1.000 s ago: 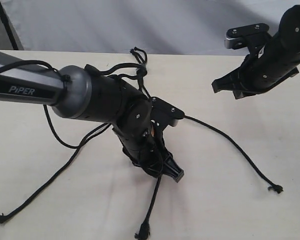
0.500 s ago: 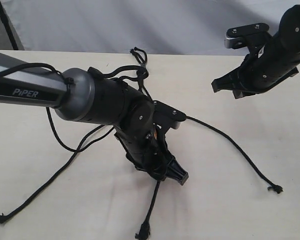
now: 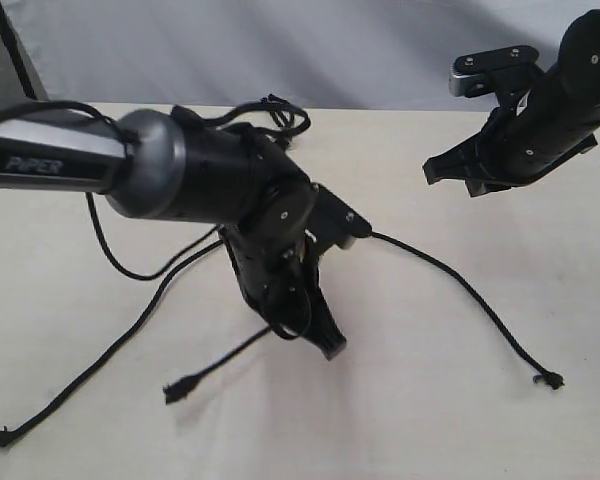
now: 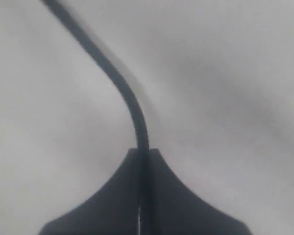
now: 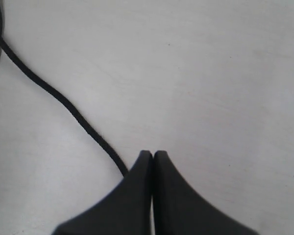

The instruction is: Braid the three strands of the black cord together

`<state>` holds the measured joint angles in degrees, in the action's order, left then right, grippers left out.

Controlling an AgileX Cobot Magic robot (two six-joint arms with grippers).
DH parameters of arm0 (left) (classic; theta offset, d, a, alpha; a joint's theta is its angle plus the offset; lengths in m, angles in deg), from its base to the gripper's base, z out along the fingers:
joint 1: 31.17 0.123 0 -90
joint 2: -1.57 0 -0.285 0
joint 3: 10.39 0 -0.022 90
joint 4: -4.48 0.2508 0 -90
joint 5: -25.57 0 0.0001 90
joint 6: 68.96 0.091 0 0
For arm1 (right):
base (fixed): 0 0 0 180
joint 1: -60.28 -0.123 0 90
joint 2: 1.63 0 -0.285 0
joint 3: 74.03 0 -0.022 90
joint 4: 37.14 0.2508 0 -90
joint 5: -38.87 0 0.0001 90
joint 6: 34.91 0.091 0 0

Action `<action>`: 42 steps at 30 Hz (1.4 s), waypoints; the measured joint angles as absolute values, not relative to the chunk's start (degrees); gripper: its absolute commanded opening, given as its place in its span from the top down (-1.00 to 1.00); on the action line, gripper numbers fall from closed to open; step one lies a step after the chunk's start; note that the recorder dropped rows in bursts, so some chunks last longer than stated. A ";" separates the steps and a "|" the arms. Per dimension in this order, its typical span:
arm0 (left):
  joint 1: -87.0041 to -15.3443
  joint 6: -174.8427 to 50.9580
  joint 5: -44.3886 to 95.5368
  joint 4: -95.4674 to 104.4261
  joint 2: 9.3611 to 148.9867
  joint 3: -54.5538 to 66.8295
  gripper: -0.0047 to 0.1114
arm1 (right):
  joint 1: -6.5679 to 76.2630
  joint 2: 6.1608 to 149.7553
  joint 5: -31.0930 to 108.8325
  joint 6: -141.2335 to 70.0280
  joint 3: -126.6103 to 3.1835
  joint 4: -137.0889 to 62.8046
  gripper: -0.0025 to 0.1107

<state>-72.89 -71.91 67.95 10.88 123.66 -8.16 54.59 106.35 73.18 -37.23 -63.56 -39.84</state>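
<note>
Matte strand (image 3: 220,363) swung left, pinched by left end effector (image 3: 328,346); right end effector (image 5: 153,155) closed.

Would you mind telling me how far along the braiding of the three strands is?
Done: a first crossing, below which the left strand, middle strand and right strand fan apart. In hand: the left hand is shut on the middle strand; the right hand hangs shut and empty. Left: the rest of the braid's crossings.

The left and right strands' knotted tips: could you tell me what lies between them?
In the exterior view, the middle strand, pinched by the left gripper, ends with its tip between them.
</note>
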 measured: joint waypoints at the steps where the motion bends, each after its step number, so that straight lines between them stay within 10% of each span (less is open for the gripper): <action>1: -72.89 -74.05 69.18 14.62 122.34 -8.57 0.92 | 54.59 106.35 73.18 -37.23 -63.56 -39.84 0.96; 10: -64.57 -88.72 78.06 38.57 115.88 -8.15 0.92 | 54.59 106.35 73.18 -37.23 -63.56 -39.84 0.96; 21: -49.90 -89.41 52.88 39.57 115.88 8.50 0.92 | 54.59 106.35 72.70 -37.32 -63.56 -39.84 0.96; 29: -53.07 -86.37 48.42 26.82 115.79 15.23 0.92 | 54.59 106.35 72.37 -37.32 -63.56 -38.97 0.96; 36: -72.82 -65.91 50.58 3.98 115.01 11.14 0.92 | 54.59 106.35 72.26 -37.44 -63.56 -38.46 0.96; 42: -65.02 -79.07 58.41 15.91 105.33 9.40 0.92 | 54.59 106.35 72.36 -37.44 -63.56 -38.46 0.96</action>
